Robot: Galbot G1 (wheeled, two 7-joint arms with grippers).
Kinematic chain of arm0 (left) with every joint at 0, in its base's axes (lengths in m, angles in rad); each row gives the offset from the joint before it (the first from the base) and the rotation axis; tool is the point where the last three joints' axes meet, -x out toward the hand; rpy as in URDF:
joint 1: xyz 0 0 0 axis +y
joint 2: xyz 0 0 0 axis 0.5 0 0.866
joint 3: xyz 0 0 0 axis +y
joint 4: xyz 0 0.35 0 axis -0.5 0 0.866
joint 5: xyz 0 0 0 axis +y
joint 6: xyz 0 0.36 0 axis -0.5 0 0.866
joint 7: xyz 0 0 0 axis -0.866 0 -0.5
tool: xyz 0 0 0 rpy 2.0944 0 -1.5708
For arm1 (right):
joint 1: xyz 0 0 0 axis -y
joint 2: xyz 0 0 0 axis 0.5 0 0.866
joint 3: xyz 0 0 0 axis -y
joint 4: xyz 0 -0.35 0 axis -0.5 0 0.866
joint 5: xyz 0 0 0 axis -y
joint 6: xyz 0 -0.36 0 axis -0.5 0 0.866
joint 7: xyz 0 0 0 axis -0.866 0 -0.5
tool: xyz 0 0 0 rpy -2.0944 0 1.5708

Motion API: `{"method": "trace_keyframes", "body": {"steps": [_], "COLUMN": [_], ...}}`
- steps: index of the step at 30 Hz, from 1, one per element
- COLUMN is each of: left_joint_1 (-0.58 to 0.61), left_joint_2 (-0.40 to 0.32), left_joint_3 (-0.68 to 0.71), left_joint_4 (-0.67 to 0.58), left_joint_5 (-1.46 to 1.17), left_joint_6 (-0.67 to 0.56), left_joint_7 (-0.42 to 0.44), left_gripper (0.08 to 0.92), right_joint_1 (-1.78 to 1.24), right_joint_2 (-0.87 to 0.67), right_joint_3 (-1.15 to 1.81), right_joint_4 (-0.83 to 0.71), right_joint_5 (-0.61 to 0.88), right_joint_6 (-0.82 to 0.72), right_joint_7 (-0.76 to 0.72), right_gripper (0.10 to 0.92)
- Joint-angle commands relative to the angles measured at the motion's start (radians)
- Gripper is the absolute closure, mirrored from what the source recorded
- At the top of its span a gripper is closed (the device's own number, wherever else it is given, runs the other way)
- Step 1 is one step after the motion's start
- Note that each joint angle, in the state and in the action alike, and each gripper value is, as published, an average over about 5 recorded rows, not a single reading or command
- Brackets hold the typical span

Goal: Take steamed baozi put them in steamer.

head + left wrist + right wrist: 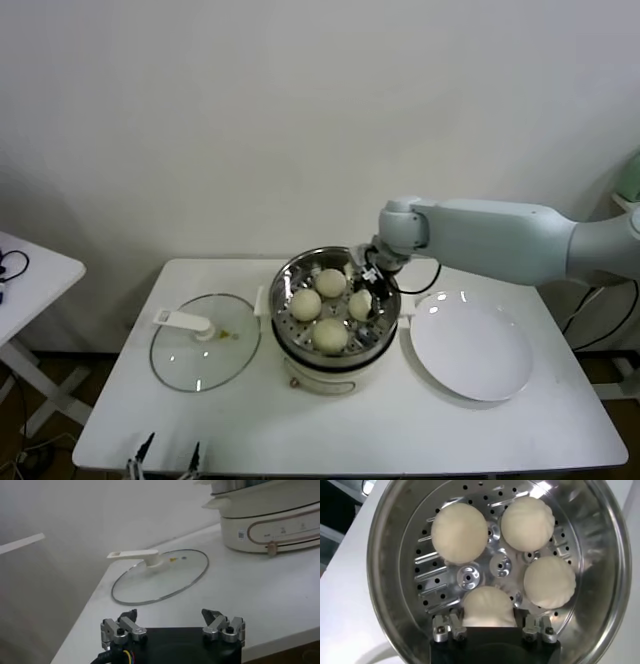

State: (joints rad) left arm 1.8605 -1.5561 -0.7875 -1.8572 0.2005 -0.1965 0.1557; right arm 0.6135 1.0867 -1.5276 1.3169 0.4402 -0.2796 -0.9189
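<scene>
The steel steamer (pixel 283 290) sits on its cream pot base mid-table and holds four off-white baozi. In the right wrist view (pixel 390 545) three baozi lie free on the perforated floor (pixel 459 533) (pixel 527 523) (pixel 549 581). My right gripper (pixel 489 625) reaches down inside the basket, its fingers open on both sides of the fourth baozi (pixel 488 607), which is low at the floor. In the head view this gripper (pixel 373 298) is at the basket's right side by that baozi (pixel 358 304). My left gripper (pixel 170 616) is open and empty, low at the table's front left (pixel 170 452).
A flat white plate (pixel 470 350) lies right of the steamer, with nothing on it. The glass lid with white handle (pixel 205 342) lies left of the steamer and shows in the left wrist view (pixel 160 575). A second white table (pixel 30 270) stands at far left.
</scene>
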Motion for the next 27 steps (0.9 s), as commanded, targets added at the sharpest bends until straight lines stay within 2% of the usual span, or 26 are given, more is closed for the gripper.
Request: {"method": "trace_keyframes", "body": {"steps": [1,4,8,13,19,27], "left_joint_1": [0.005,0.007,0.01,0.006,0.0,-0.011], "left_joint_2": [0.002,0.003,0.004,0.009,0.017,0.023], "left_joint_3": [-0.005,-0.006,-0.004,-0.003,0.003,0.007], "left_joint_4": [-0.006,-0.012,-0.027,-0.034,-0.039,-0.03], "left_joint_5": [-0.003,-0.01,-0.028,-0.035,-0.051,-0.051], "left_joint_6": [-0.001,0.001,0.008,0.009,0.01,0.011], "left_joint_7": [0.0,0.003,0.008,0.005,-0.001,-0.001], "left_gripper": [0.177,0.177,0.177,0.177,0.177,0.177], "right_joint_1": [0.079,0.165,0.244,0.212,-0.009,-0.508], "right_joint_2": [-0.027,-0.063,-0.136,-0.278,-0.484,-0.687], "right_joint_3": [-0.008,-0.034,-0.05,0.04,0.32,0.825], "right_joint_4": [0.028,0.056,0.096,0.181,0.33,0.534], "right_joint_5": [0.093,0.171,0.219,0.266,0.361,0.307], "right_joint_6": [0.002,0.004,-0.007,-0.069,-0.123,-0.123], "right_joint_7": [0.001,-0.013,0.028,0.289,0.541,0.721], "right_gripper": [0.286,0.224,0.204,0.203,0.203,0.203]}}
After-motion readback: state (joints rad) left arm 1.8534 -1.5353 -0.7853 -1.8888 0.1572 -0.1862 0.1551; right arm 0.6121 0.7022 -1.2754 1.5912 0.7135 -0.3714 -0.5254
